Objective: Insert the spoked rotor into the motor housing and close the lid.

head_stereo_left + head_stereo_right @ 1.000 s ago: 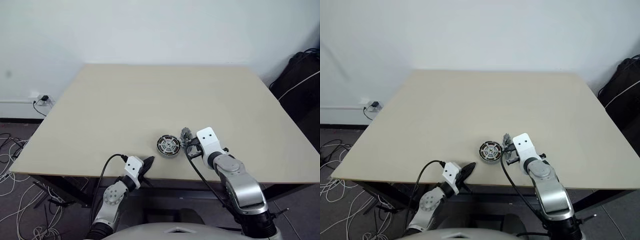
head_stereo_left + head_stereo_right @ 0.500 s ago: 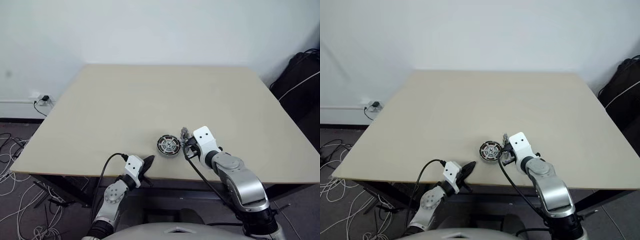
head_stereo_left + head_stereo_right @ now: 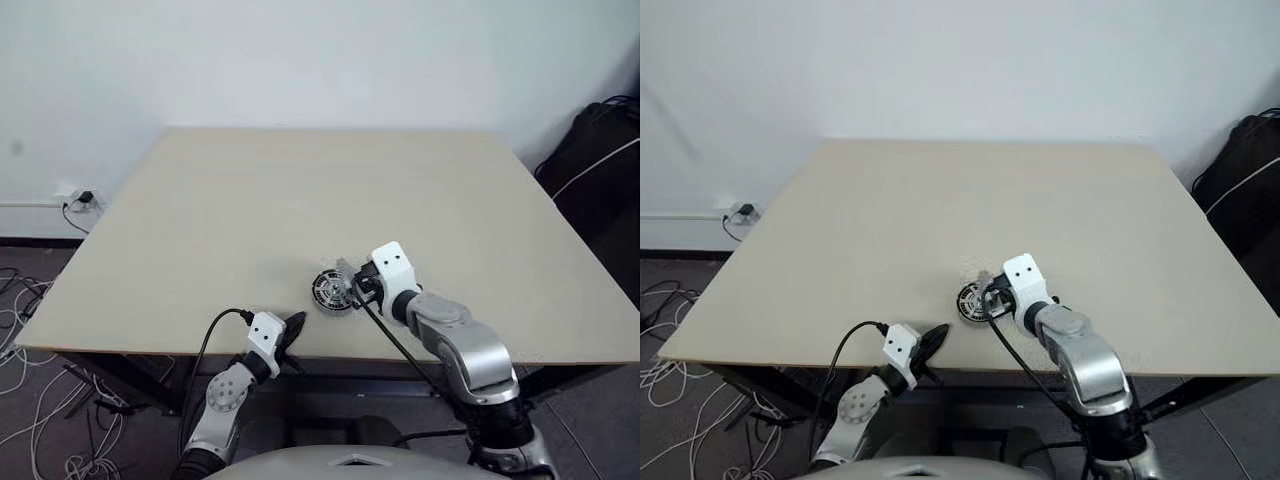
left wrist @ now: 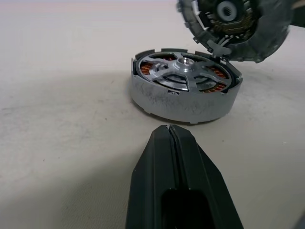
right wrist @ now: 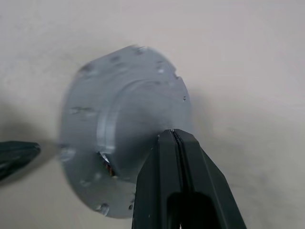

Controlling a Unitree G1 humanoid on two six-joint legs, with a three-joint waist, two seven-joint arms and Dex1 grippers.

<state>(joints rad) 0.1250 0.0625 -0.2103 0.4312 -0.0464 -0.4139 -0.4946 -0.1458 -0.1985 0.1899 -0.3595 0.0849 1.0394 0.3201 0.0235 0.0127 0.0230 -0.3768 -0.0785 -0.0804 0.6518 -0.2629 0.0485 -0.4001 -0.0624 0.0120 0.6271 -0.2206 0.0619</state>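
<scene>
beige tabletop (image 3: 250,200) fills my head views, and the work sits close to its near edge. the motor housing (image 4: 186,86) lies flat there, at about 6 o'clock from the tabletop's centre; through my left wrist camera i see the spoked rotor (image 4: 183,69) already seated inside it, silver spokes and hub on top with copper windings showing between them.

my right pincer (image 3: 352,287) comes in from the 3 o'clock side of the housing. its two black fingers (image 5: 178,162) are pressed together with no gap, and they seem to pinch the edge of the lid (image 5: 126,129), though i cannot see the contact itself. the lid hangs tilted over the housing's 3 o'clock rim, smooth grey face with the raised middle toward my right wrist camera, ribbed face with the dark centre turned down toward the housing. i cannot tell whether its low edge touches the housing.

my left pincer (image 4: 169,131) is fully closed and holds nothing. it sits low at the tabletop's near edge, at about 7 o'clock from the housing, its tip pointing at the housing's wall and just short of it.
</scene>
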